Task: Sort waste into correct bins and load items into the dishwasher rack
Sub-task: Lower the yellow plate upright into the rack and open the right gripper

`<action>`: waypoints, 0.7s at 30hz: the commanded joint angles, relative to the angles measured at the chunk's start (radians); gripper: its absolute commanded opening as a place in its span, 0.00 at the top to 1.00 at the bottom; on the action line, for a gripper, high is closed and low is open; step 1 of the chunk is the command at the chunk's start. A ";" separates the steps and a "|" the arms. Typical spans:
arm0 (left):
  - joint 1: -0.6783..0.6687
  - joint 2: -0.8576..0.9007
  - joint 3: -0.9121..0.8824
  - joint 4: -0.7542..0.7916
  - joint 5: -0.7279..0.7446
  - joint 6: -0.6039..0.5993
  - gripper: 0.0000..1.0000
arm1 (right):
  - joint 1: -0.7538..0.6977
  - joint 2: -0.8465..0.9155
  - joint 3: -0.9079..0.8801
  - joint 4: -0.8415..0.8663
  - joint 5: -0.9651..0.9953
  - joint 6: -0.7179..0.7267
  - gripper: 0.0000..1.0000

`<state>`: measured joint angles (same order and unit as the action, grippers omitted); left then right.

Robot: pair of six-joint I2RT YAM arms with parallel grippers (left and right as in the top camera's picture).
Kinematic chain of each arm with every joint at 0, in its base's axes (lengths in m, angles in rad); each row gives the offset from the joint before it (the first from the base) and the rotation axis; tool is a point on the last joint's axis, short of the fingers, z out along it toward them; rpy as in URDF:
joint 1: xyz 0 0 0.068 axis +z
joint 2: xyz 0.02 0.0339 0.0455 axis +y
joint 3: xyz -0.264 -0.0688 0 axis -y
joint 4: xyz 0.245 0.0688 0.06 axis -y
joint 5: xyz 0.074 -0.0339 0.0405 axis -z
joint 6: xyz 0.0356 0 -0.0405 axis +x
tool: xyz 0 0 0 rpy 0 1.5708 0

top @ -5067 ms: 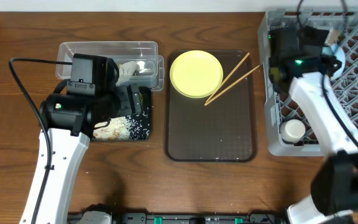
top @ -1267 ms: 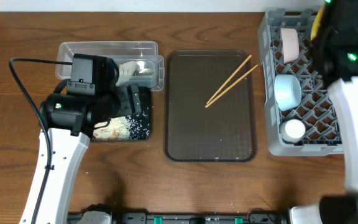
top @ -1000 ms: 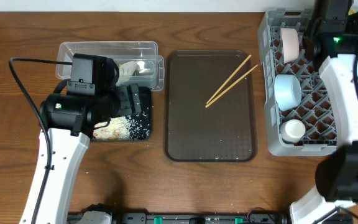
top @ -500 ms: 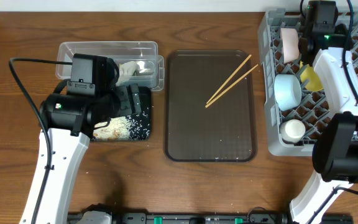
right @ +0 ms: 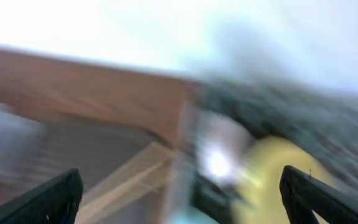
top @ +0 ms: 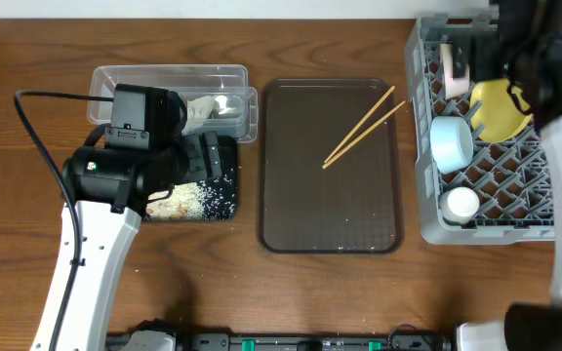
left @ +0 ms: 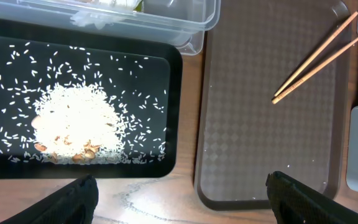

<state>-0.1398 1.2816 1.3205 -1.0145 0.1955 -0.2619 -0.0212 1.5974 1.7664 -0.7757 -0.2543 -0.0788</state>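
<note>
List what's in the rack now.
The rack holds a yellow plate, blue bowl, white cup and white bowl, the last partly hidden. The right arm covers its far corner.

I see the yellow plate (top: 501, 109) sitting tilted in the grey rack (top: 476, 232), far right; two chopsticks (top: 364, 125) lie centre-far.

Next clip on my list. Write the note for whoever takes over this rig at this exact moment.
Left gripper: open, empty, over the gap between the black tray and the brown serving tray.
Right gripper: open, empty, by the dishwasher rack; its view is blurred.
Done: yellow plate, white bowl, light blue bowl and white cup are in the rack. Rice is in the black tray; crumpled paper is in the clear tub.
Left: two chopsticks on the serving tray, to go into the rack.
</note>
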 commanded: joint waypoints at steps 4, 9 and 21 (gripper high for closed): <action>0.004 0.003 0.006 -0.002 -0.006 0.005 0.11 | 0.174 0.093 -0.114 0.002 0.026 0.427 0.24; 0.004 0.003 0.006 -0.002 -0.006 0.005 0.11 | 0.311 0.182 -0.185 -0.074 0.387 0.704 0.41; 0.004 0.003 0.006 -0.002 -0.006 0.005 0.11 | 0.351 0.448 -0.217 -0.016 0.441 0.781 0.44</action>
<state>-0.1398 1.2816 1.3205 -1.0145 0.1951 -0.2619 0.3370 1.9877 1.5471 -0.8040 0.1452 0.6556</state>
